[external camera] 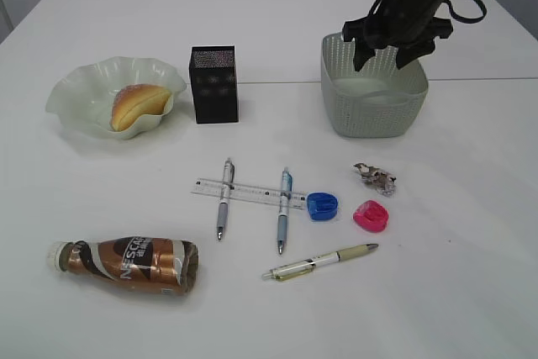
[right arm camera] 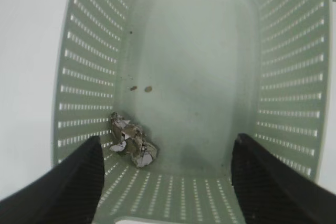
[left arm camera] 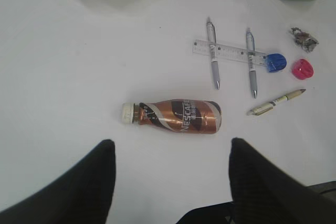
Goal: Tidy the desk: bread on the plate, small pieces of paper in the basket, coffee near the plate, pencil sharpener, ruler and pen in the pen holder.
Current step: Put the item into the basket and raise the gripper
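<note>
The right gripper (external camera: pixel 395 55) hangs over the green basket (external camera: pixel 374 115) at the back right of the white table (external camera: pixel 471 233), its jaws spread wide and holding nothing; seen from the right wrist, a crumpled paper piece (right arm camera: pixel 132 145) lies loose on the basket floor near its lower left corner, apart from both fingers. The left gripper (left arm camera: pixel 170 182) hovers above the table just short of the coffee bottle (left arm camera: pixel 176 116), jaws wide apart and empty. That bottle lies on its side at the front left, well apart from the wavy plate (external camera: pixel 80 94), which holds the bread (external camera: pixel 139 105). The black pen holder (external camera: pixel 214 84) stands upright just right of the plate. In the middle of the table, a clear ruler (external camera: pixel 248 193) lies flat with two grey-and-blue pens (external camera: pixel 224 199) (external camera: pixel 283 209) lying across it. A blue pencil sharpener (external camera: pixel 322 206) sits at the ruler's right end, a pink sharpener (external camera: pixel 371 216) near it to the right, and a second crumpled paper piece (external camera: pixel 376 178) lies on the table behind the pink one. A pale yellow pen (external camera: pixel 324 262) lies at a slant in front of the sharpeners.
</note>
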Available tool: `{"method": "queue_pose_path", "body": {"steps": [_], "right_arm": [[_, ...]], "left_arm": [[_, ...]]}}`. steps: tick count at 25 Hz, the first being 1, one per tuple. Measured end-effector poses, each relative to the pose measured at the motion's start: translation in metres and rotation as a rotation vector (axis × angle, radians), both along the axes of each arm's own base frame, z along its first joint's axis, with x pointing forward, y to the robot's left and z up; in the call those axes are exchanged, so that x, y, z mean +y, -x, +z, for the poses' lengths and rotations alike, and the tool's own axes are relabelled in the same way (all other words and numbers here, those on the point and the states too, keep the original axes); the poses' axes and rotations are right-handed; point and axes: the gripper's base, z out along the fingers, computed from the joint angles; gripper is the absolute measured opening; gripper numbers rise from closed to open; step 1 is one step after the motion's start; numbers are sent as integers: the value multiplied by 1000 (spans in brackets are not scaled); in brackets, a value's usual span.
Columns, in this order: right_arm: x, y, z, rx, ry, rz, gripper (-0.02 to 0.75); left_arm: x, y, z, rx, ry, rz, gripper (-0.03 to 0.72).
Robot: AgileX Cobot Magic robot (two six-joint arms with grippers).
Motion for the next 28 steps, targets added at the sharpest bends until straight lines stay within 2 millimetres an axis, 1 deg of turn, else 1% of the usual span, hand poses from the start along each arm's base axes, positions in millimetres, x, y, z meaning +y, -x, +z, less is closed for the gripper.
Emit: {"method": "queue_pose_path", "body": {"steps": [2,5,9,11,15,19,25,28], "right_arm": [[0,2,2,15,2,0,551],[-2,10,13,50,8,-1,535],[-2,18,42,41,0,0,523],[-3,20,50,27,-3,0,519],[-1,26,52,50,-30,4,517],[-2,38,52,94,-32,5,516],[-1,66,62,148,-85,11,515],[4,79,67,165,-83,26,513]], "left_arm": [[0,0,0,0,2,-1,496],[0,0,0,0,2,-1,496],[1,0,0,-1,-6,2,496],[1,0,0,-1,-7,2,496],[1,0,0,-1,-7,2,496],[1,0,0,-1,-12,4,496],[1,0,0,-1,-12,4,494],[1,0,0,-1,-14,5,493]]}}
